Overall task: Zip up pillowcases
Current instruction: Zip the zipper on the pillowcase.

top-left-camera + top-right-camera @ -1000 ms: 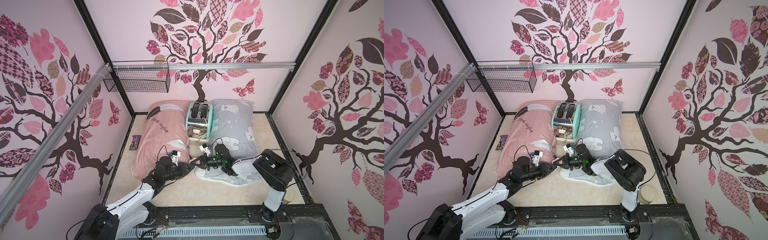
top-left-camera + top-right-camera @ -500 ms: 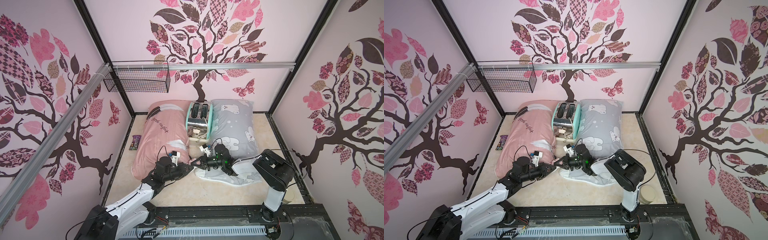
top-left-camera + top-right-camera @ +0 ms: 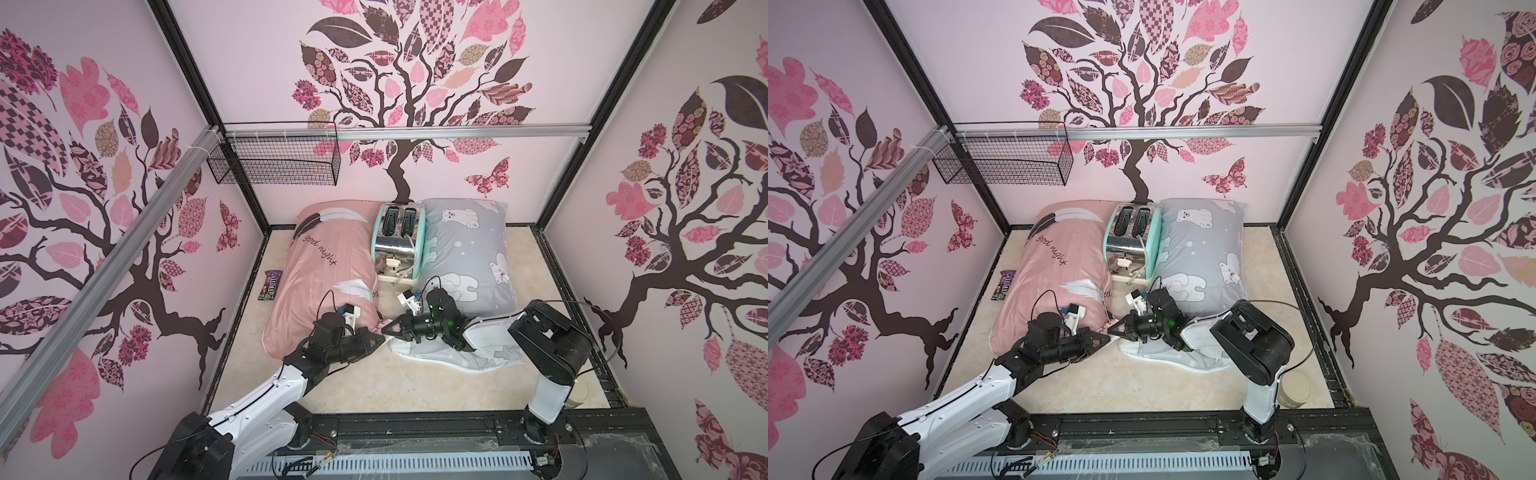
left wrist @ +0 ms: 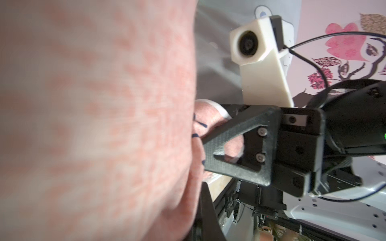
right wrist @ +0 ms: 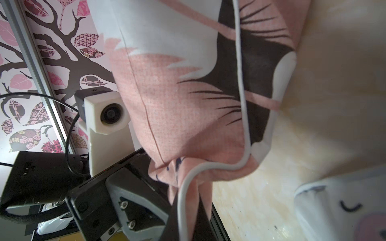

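The left gripper [image 3: 379,339] is clamping tight on the near corner of the pink pillowcase [image 3: 324,270], and the right gripper [image 3: 385,330] is pinching that same corner from the opposite side. This stuffed case, printed with feathers and "good night" script, is lying left of the grey pillowcase [image 3: 465,249] with polar bears, whose near end is sagging flat. Two pillowcases are flanking one mint toaster [image 3: 397,239]; one candy packet [image 3: 270,284] is lying beside the pink one.
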Robot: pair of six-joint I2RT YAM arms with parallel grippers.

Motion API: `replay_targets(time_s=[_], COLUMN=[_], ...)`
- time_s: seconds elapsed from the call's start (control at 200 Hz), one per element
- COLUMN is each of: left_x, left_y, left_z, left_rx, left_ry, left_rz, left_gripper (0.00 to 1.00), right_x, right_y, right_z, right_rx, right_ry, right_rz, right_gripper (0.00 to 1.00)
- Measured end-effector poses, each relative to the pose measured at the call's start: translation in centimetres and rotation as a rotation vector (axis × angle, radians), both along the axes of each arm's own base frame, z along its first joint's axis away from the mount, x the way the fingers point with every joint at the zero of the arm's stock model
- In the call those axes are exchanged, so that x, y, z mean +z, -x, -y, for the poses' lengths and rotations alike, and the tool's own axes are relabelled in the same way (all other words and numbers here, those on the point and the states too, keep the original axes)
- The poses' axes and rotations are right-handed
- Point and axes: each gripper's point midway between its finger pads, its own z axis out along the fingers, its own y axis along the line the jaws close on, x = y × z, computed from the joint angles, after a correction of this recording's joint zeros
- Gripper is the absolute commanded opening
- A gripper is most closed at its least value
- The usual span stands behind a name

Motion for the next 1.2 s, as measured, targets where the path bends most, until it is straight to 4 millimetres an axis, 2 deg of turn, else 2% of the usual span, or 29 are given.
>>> replay_targets(time_s=[0.385, 0.485, 0.645, 0.72, 0.845, 1.005, 1.2], left_x=[-1.5, -1.8, -2.1, -2.4, -3.0, -4.6, -5.6], left_y=[0.3, 0.6, 1.0, 1.2, 1.8, 3.1, 4.2], left_z=[-3.4, -5.2, -7.7, -8.4, -9.6, -11.2, -11.8], left_rx=[0.097, 0.152, 0.231, 0.259, 0.306, 0.36, 0.378], left_ry=[-0.159, -0.22, -0.29, -0.312, -0.338, -0.36, -0.362], left_rz=[0.005, 0.0, -0.004, -0.014, -0.027, -0.057, -0.096], left_gripper=[0.0, 0.0, 0.0, 0.0, 0.0, 0.0, 0.0], right_x=[1.4, 2.9, 6.5, 7.6, 8.4, 10.0, 12.2], right_y=[-2.2, -3.1, -5.1, -6.3, -8.8, -12.1, -14.1], right_z=[1.2, 1.5, 2.1, 3.1, 5.5, 8.5, 10.1], right_rx=[-0.033, -0.038, -0.054, -0.074, -0.128, -0.203, -0.239], right_ry=[0.024, 0.034, 0.047, 0.06, 0.099, 0.13, 0.143], right_rz=[0.047, 0.08, 0.178, 0.21, 0.237, 0.283, 0.342], right_gripper=[0.0, 0.0, 0.0, 0.0, 0.0, 0.0, 0.0])
